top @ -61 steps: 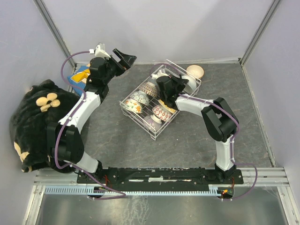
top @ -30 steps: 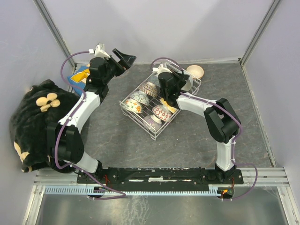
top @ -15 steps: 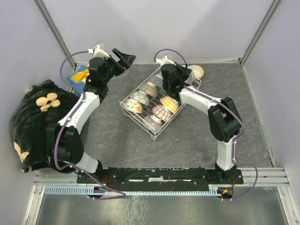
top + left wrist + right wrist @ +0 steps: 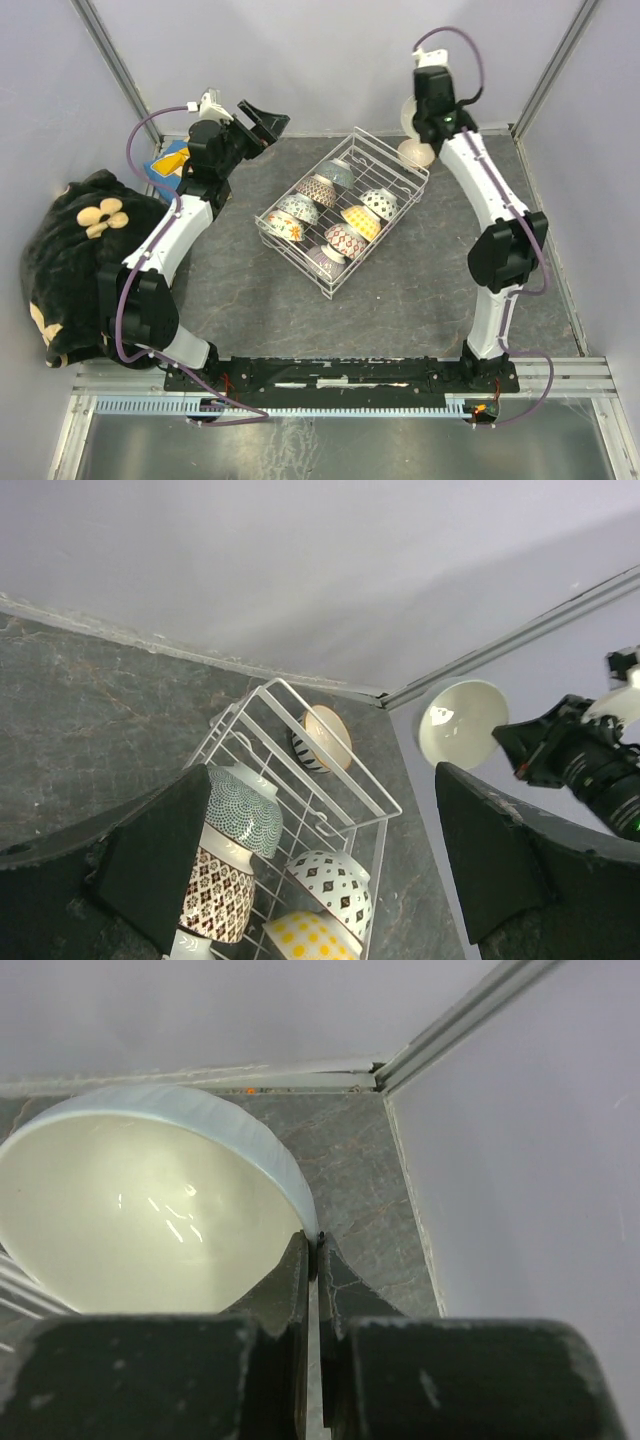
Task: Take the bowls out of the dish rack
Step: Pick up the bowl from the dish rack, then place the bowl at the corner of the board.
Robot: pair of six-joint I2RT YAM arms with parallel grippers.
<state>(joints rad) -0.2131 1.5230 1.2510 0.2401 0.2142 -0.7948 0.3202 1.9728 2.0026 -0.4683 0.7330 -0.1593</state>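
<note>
White wire forms the dish rack (image 4: 292, 257), which sits mid-desk (image 4: 230, 300) in the top view. Its long axis runs from near left to far right, and several patterned bowls (image 4: 318, 189) stand in it in two rows. The right gripper (image 4: 418, 118) hangs high over the far right corner, clamped on the held bowl (image 4: 406, 118). That bowl is on edge, directly above a set-down bowl (image 4: 415, 153) lying just beyond the rack's far right end. The left gripper (image 4: 265, 120) is spread wide and empty at the far left, well apart from the rack. From the left wrist, the held bowl's pale inside faces this camera, so its mouth points left and its axis lies roughly level. From the right wrist, the fingers (image 4: 295, 1280) pinch the bluish rim tightly, with the desk's far right corner below. The step looks like the carry-out of one bowl. The next move would call for lowering it beside the set-down bowl, tipping it mouth-up, then releasing.
</note>
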